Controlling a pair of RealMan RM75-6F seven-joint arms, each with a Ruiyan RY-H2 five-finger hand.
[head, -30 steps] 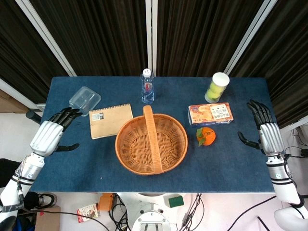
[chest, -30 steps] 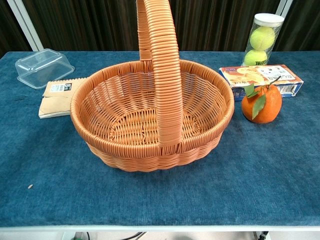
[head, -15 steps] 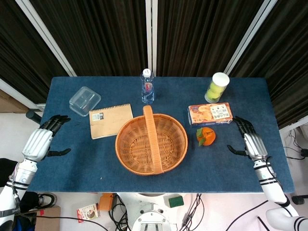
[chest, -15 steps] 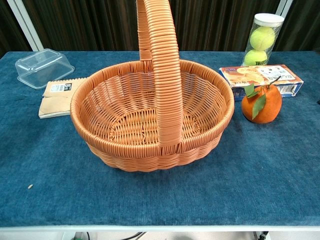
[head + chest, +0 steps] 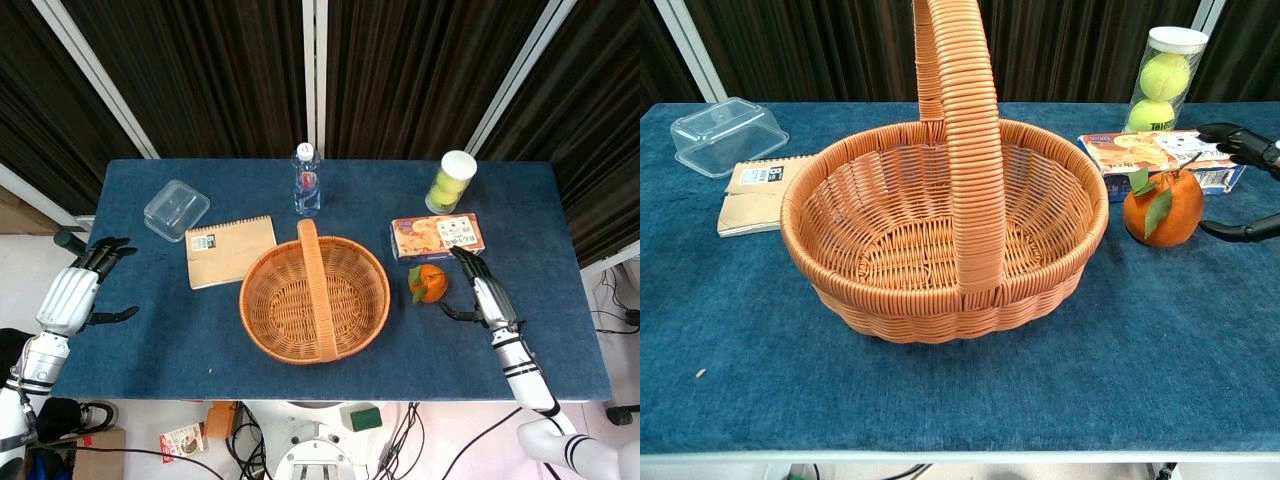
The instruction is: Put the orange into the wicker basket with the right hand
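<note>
The orange (image 5: 429, 283) (image 5: 1162, 207), with green leaves on top, sits on the blue table just right of the wicker basket (image 5: 314, 297) (image 5: 943, 235). My right hand (image 5: 481, 291) (image 5: 1249, 182) is open a little to the orange's right, fingers spread toward it and not touching it. In the chest view only its fingertips show at the right edge. My left hand (image 5: 73, 294) hangs open over the table's left edge, holding nothing. The basket holds nothing inside.
A snack box (image 5: 437, 237) lies just behind the orange, and a tube of tennis balls (image 5: 450, 181) stands further back. A water bottle (image 5: 306, 180) stands behind the basket. A notebook (image 5: 229, 250) and a clear plastic box (image 5: 176, 208) lie at the left.
My right hand has moved left and inward from the table's right edge to just beside the orange. My left hand has drawn back a little toward the table's left edge.
</note>
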